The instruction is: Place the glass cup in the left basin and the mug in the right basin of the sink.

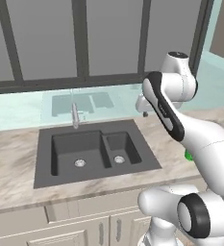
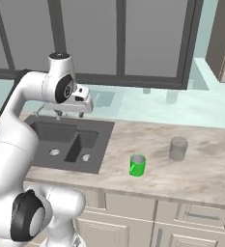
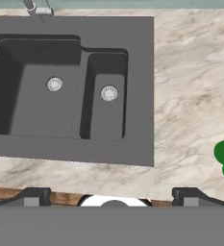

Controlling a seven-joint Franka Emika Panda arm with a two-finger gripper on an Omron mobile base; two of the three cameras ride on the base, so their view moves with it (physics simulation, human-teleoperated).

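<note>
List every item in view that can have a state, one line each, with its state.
pincer: open, holding nothing, high above the counter
glass cup: upright on the counter, right of the sink, not held
mug: upright on the counter between sink and glass cup, not held
left basin: nothing in it
right basin: nothing in it
faucet: no water visible

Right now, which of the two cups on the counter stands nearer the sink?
The green mug. It stands between the sink and the see-through glass cup, which sits farther right and farther back on the counter.
</note>
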